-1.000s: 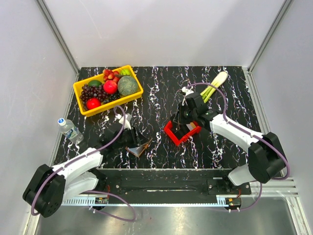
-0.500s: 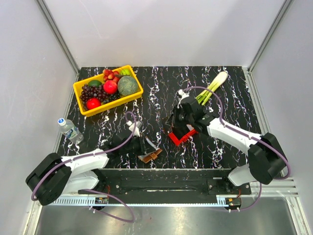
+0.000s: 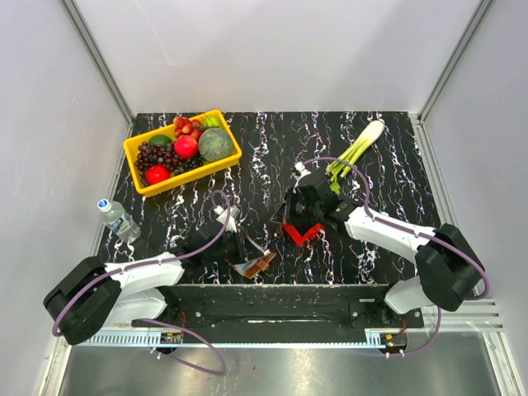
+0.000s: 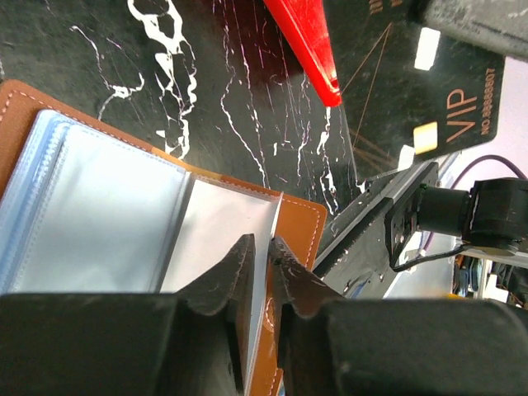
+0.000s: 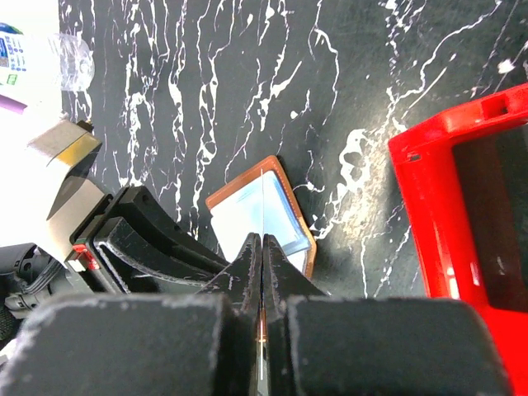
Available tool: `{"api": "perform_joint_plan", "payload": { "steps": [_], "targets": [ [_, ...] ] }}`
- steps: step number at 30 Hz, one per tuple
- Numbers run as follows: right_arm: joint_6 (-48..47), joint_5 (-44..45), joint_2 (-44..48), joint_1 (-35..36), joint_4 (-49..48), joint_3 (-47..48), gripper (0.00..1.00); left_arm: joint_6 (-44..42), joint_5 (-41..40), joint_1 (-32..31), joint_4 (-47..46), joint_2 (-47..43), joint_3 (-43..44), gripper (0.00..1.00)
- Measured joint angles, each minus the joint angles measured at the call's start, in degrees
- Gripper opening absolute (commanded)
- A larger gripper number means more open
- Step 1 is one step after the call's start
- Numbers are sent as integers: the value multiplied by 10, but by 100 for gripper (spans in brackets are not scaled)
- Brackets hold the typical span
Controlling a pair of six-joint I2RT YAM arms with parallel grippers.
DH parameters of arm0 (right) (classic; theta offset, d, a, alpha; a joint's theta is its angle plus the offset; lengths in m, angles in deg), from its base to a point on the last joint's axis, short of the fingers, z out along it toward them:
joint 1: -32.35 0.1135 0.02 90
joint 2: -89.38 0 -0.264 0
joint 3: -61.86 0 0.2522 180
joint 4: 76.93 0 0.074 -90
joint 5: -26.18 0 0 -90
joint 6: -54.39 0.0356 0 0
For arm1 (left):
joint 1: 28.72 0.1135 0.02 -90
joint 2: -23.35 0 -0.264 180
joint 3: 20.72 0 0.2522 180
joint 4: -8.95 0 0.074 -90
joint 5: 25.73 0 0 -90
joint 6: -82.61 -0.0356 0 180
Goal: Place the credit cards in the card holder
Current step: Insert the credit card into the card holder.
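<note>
Findings: the card holder (image 4: 301, 224) lies open on the black marbled table (image 5: 247, 66), close to the near edge and between the two arms. Its brown leather cover is face down and its pale blue clear sleeves face up. The left gripper (image 4: 257, 252) is closed almost fully. Its fingertips (image 4: 239, 256) pinch a single sleeve leaf of the holder, which stands up thin between them. The right gripper (image 5: 261, 243) is fully closed on a black credit card (image 4: 412, 78) marked "VIP". The right wrist view shows that card only edge-on, as a thin line running out from the tips. The card is held off the table beside the corner of the red bin (image 5: 445, 190), apart from the holder and pointing toward it. The bin's dark interior can be made out. At the far left stands a yellow basket (image 3: 221, 164) of fruit. A water bottle (image 3: 115, 216) stands at the left edge, and a leek (image 3: 356, 148) lies at the far right.
</note>
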Motion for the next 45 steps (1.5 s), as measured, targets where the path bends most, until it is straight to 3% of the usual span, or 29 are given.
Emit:
{"api": "perform_joint_plan", "payload": {
  "steps": [2,5,18,29,39,41,45],
  "targets": [
    [7,-3,0,7,-1,-3,0,6,-2,-6,-3,0,-3,32],
    [15,-3,0,20,-7,-8,0,13,-7,-17,-9,0,-4,32],
    [21,2,0,31,-8,-22,0,31,-14,-55,-21,36,-10,0],
    [19,10,0,31,-7,-22,0,36,-30,-56,-68,146,18,0],
    [47,111,19,31,11,-38,0,69,-75,-24,-150,213,41,0],
    [55,134,19,31,12,-38,0,76,-84,-19,-160,217,42,28],
    [61,155,17,31,14,-38,0,90,-88,-17,-190,227,42,43]
  ]
}}
